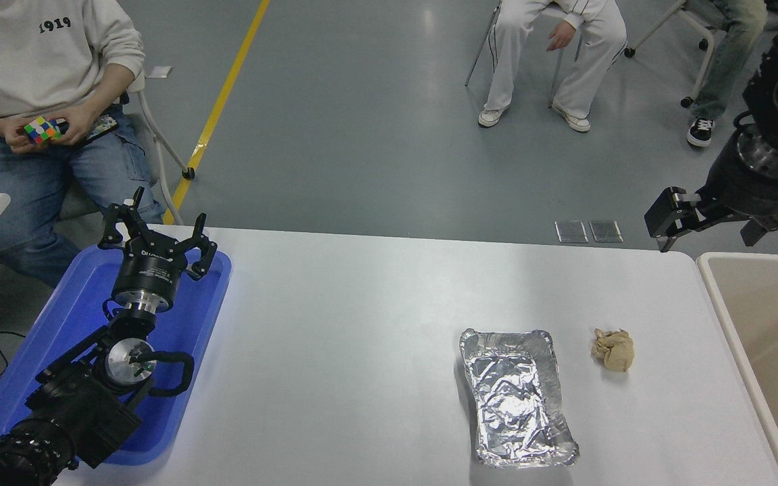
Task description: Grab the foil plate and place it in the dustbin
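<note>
The foil plate [514, 398], a shiny silver rectangular tray with a crinkled base, lies on the white table at the right of centre, near the front edge. The dustbin [735, 337], large and beige with a thick pale rim, stands at the table's right end and is cut off by the picture's edge. My right gripper [710, 225] hangs open and holds nothing, high over the table's far right corner, well beyond the foil plate and just left of the dustbin's far rim. My left gripper [158, 236] is parked open over the blue tray at the left.
A small crumpled tan paper ball [613, 349] lies just right of the foil plate's far end. A shallow blue tray [58, 351] sits under the left arm. A person [38, 61] with a colour cube sits at the far left; other seated people [558, 40] are further back.
</note>
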